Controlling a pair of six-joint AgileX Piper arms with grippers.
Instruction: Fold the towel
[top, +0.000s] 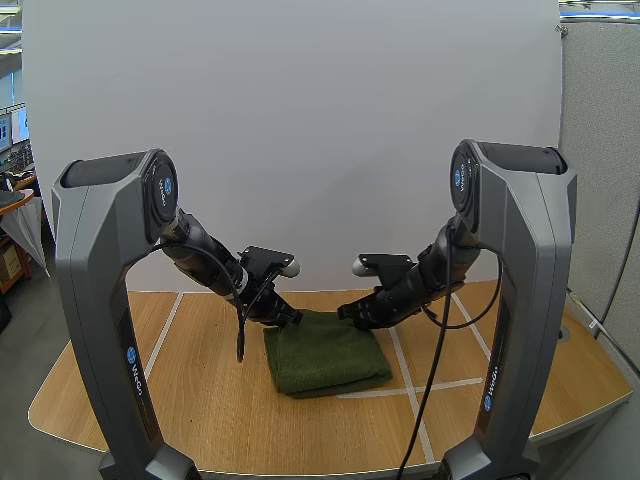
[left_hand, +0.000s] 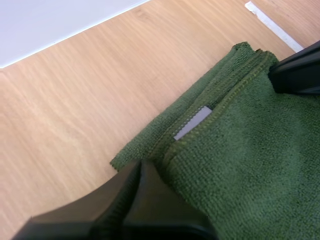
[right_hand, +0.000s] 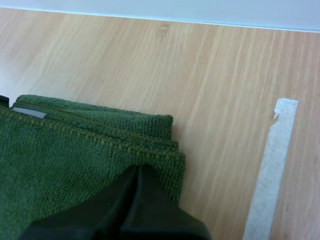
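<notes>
High view: dark green folded terry towel (top: 325, 352) lies on the light wooden table (top: 200, 400); left end effector (top: 290, 318) and right end effector (top: 347, 312), both closed to wedges, sit at its two far corners, possibly pinching the top layer.

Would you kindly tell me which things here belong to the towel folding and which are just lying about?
For the job: green towel; left gripper and right gripper, one at each far corner of it.
Lying about: white tape lines; wooden table.
</notes>
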